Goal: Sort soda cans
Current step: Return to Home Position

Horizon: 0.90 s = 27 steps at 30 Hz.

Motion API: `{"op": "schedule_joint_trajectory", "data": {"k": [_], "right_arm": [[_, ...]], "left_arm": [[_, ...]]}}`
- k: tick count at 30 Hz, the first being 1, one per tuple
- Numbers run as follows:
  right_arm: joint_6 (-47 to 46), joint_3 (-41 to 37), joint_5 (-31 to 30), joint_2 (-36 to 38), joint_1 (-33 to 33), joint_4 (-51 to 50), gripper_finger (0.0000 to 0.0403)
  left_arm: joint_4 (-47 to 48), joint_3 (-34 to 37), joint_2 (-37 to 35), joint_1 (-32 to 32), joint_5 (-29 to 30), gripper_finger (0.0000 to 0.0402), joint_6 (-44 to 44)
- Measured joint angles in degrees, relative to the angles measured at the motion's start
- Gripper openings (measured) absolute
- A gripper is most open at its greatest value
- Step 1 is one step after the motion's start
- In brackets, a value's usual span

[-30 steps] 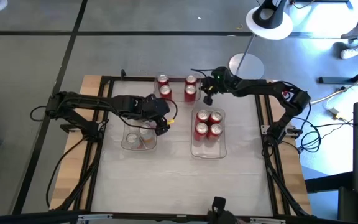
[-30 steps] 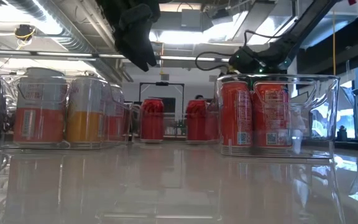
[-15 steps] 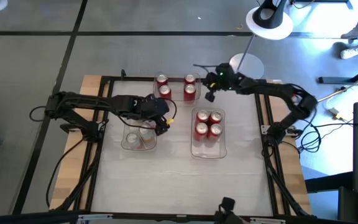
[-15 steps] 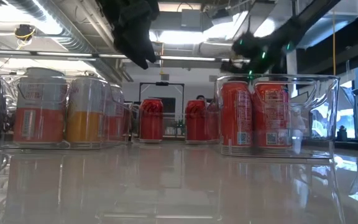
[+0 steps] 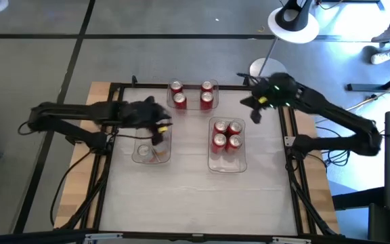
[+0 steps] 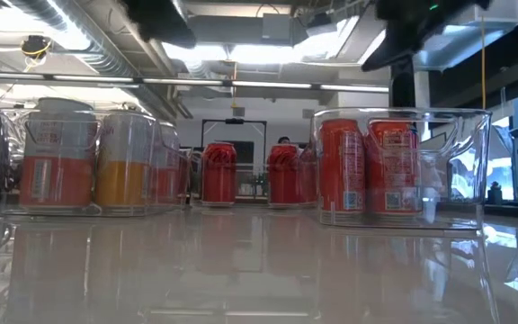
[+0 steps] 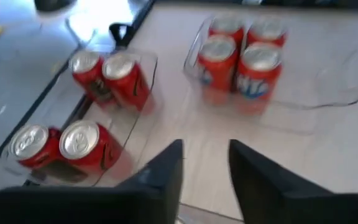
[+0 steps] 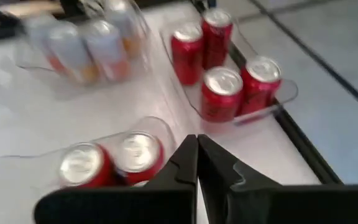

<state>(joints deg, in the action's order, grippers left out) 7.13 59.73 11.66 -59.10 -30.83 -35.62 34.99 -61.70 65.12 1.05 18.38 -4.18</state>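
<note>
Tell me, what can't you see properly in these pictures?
- Count of pale, orange-banded soda cans in the left clear plastic bin: high view, the left arm covers some; low view, front cans hide others.
- Left gripper and right gripper: low view, the top edge cuts them off.
- Lettering on those cans: right wrist view, blurred.

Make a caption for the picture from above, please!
Left gripper by the bin of pale cans, right gripper beside four red cans in another bin.
</note>
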Motion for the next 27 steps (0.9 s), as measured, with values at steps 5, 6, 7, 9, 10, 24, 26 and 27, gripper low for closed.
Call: {"op": "schedule_joint_trajectory", "data": {"k": [5, 6, 7, 9, 10, 24, 26, 27], "right_arm": [[-5.57, -9.39, 1.55, 13.16, 3.35, 7.16, 0.0009], [-6.91, -11.29, 1.98, 15.6, 3.74, 9.25, 0.0009], [-8.06, -13.25, 2.41, 17.98, 4.08, 11.02, 0.0009], [-10.64, -16.28, 2.54, 22.46, 4.38, 12.53, 0.0009], [-12.24, -17.34, 2.49, 24.42, 4.31, 12.74, 0.0009], [-17.39, -28.44, 4.61, 39.71, 4.22, 13.76, 0.001], [-17.74, -32.19, 4.91, 42.04, 4.22, 17.28, 0.001], [-18.57, -34.07, 4.96, 43.08, 4.22, 19.68, 0.001]], "left_arm": [[-6.99, 9.86, -12.7, -2.27, -0.35, 0.0049, 1.68], [-7.95, 11.64, -15.44, -2.35, -0.33, 0.0039, 1.67], [-8.52, 13.18, -17.88, -2.35, -0.22, 0.0031, 1.52], [-8.5, 15.52, -22.46, -2.1, -0.06, 0.002, 0.58], [-8.16, 16.32, -24.34, -1.9, -0.08, 0.0017, 0.59], [-22.56, 33.3, -40.71, -2.62, -14.85, 0.0021, 0.08], [-26.32, 37.0, -42.78, -2.4, -16.12, 0.0019, 0.1], [-27.96, 38.68, -43.77, -2.16, -16.12, 0.0018, -0.09]]}}
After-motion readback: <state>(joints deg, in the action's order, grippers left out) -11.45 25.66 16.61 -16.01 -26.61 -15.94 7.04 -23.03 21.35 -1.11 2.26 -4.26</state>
